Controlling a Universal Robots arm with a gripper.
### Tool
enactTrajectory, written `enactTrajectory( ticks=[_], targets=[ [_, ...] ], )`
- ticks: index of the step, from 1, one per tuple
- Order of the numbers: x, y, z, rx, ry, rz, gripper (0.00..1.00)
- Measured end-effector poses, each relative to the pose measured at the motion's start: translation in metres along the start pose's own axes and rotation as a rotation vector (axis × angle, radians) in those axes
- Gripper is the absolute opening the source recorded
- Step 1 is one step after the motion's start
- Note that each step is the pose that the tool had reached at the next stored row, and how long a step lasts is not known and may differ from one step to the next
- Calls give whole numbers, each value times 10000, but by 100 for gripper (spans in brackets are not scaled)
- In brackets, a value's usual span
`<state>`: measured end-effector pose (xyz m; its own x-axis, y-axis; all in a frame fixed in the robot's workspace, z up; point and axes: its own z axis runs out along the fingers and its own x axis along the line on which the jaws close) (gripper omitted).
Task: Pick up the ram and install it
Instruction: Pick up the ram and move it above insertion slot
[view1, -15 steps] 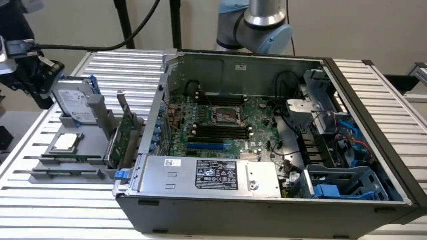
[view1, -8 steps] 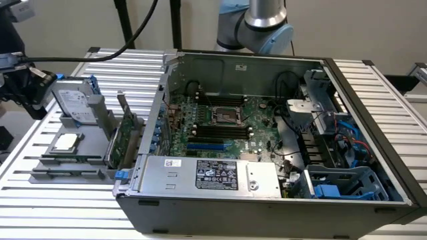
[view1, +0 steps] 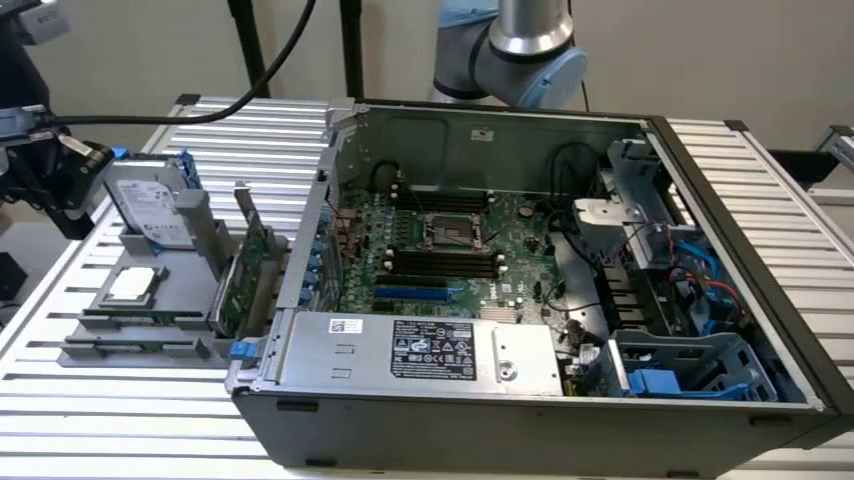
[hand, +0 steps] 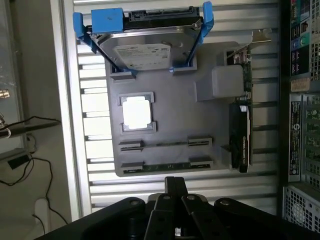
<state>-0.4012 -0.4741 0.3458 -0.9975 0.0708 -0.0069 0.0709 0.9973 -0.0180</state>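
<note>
Zero grip yet; pincer (hand: 176, 182) together, empty, off the tray (hand: 170, 110) edge nearest the ram (hand: 165, 165); ram sits edge-on in tray, so skewed descent could jam it.

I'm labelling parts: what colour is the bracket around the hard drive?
Blue. The bracket around the hard drive shows best in the wrist view.

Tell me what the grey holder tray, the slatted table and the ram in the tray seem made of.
Holder tray: matte grey plastic, probably; uniform dull surface without glare. Table: likely bare aluminium; ribbed silvery slats with soft sheen. Ram: thin greenish circuit board, seen edge-on between the tray's clips; its finish is too small to judge.
</note>
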Motion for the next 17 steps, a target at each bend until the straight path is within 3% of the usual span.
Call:
enactTrajectory(
  ticks=[14, 17],
  targets=[
    [0, 0, 0, 0, 0, 0, 0],
    [-7, 0, 0, -1, -5, -348, 0]
  ],
)
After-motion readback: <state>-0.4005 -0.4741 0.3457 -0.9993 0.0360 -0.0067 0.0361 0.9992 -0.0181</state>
